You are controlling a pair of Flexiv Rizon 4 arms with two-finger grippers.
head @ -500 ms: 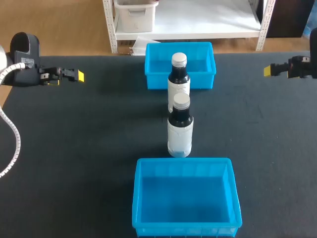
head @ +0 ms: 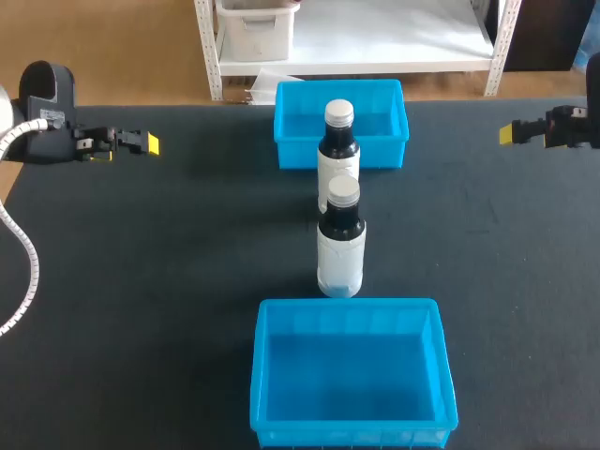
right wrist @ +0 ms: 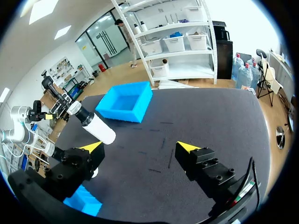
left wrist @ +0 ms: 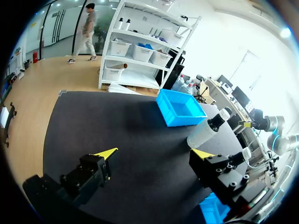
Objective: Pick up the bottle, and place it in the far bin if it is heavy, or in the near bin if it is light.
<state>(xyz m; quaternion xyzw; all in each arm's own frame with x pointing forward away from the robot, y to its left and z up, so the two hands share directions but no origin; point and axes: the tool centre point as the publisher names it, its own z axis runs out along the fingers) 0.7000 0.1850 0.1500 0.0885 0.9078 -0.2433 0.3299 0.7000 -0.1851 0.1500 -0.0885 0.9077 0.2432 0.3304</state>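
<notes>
nothing is in hand yet. the left gripper [left wrist: 155, 153] sits out at the left edge of the black table [head: 141, 281], its yellow-tipped fingers spread wide with only mat between them. the right gripper [right wrist: 139, 147] mirrors it at the right edge, equally spread and holding nothing. both are well apart from the bottles.

two dark bottles with white labels and pale caps stand upright in a line down the middle. the farther bottle [head: 338, 141] stands just in front of the far bin [head: 285, 141]. the nearer bottle [head: 340, 242] stands between it and the near bin [head: 259, 375], close to that bin's back rim. i cannot tell whether the two bottles touch.

the step in hand, as i judge it, is the approach and grasp. the task names one bottle, and which of the two is meant is not plain. whichever arm goes would do well to come in low and level from its own side, fingers kept wide. it should close on the labelled body rather than the narrow neck, since a tall bottle tips easily. the neighbour stands close, so any finger passing between them needs care. a slow, straight lift would let the weight be judged before a bin is chosen.
</notes>
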